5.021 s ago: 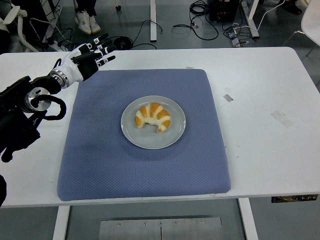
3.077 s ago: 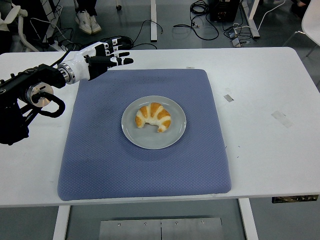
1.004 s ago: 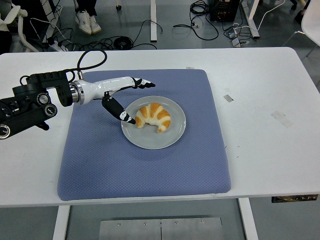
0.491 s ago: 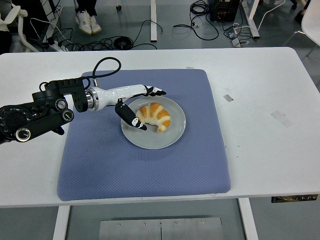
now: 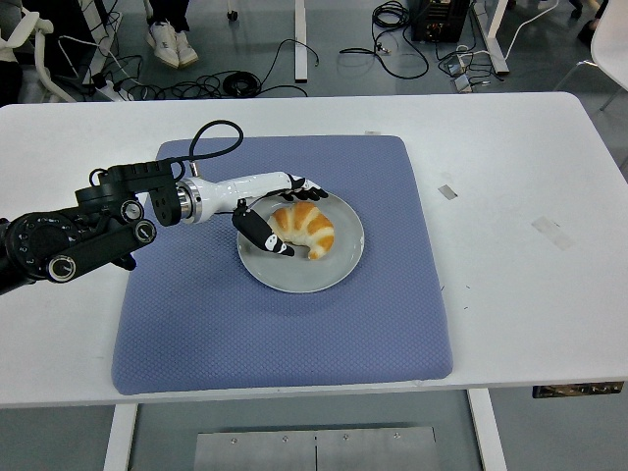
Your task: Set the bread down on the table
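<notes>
Croissant (image 5: 304, 228): on grey plate (image 5: 334, 273), centre of blue mat (image 5: 285, 324), white table (image 5: 510, 186). Left hand (image 5: 270, 206): fingers spread around croissant's left end, thumb low, not yet clenched

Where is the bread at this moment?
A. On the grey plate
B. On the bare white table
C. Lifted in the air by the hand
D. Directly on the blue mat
A: the bread lies on the grey plate, with the left hand open around its left end.
</notes>
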